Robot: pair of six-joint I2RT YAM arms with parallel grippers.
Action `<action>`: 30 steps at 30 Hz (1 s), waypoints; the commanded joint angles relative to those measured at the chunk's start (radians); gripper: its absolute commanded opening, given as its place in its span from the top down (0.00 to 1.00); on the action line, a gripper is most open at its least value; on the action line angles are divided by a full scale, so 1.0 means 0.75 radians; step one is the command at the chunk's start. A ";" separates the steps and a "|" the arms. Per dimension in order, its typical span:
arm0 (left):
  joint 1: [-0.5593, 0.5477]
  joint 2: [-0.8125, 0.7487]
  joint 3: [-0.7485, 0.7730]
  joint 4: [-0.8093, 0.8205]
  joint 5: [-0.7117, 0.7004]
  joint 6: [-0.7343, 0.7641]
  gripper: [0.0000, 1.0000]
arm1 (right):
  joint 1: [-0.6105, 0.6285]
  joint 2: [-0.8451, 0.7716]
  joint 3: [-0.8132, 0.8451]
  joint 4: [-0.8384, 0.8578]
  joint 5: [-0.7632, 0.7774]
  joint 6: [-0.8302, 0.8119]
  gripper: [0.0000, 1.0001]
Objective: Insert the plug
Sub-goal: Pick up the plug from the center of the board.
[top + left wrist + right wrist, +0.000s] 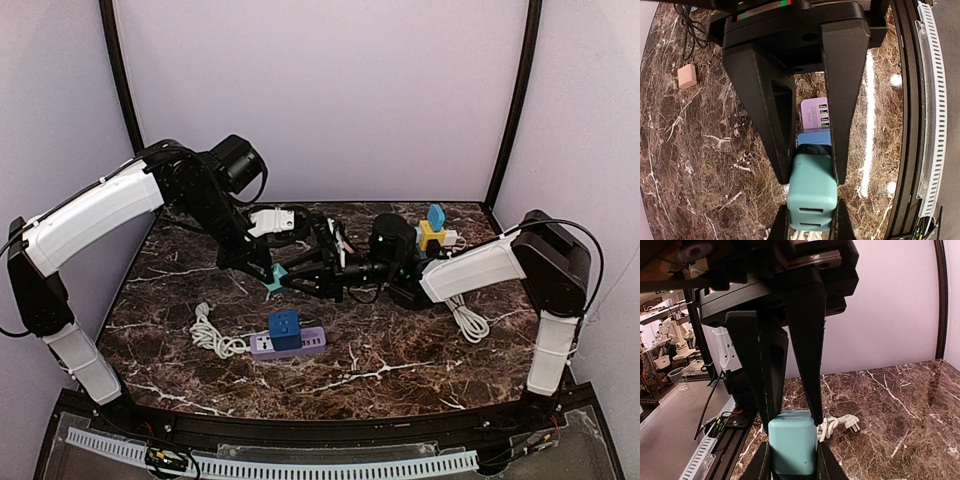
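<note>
**Gripping the teal plug from two sides over the marble bench**

The teal plug (273, 281) is sitting left of the bench's middle, caught between both claws at once. The left claw (812, 176) is reaching down onto it from the far left. Its two black fingers are pressing flat against opposite sides of the plug's upper half, and the jaws are standing only as wide as the plug's body. The right claw (794, 423) is stretching in from the right and is doing the same from the other end, its fingertips touching the sides of the teal body. In each wrist view the other arm's finger pair is showing at the bottom edge, flanking the same block.

Nearer the arms' bases, the lavender power strip (290, 343) is lying flat on the bench (400, 385), with a blue cube adapter (284, 328) standing in it. From the left wrist, the strip and the blue adapter are showing through the gap between the fingers, beyond the plug. A white cord (208, 333) is lying coiled off the strip's left end.

Further out, a white cable (468, 320) is lying by the right arm. A yellow and blue block (432, 232) is sitting at the far right. A small pink block (688, 76) is resting on the marble, well apart from the plug.
</note>
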 commanded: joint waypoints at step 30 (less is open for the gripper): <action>0.157 -0.631 -0.605 0.904 0.687 -0.177 0.31 | -0.004 -0.134 -0.239 0.745 0.104 0.127 1.00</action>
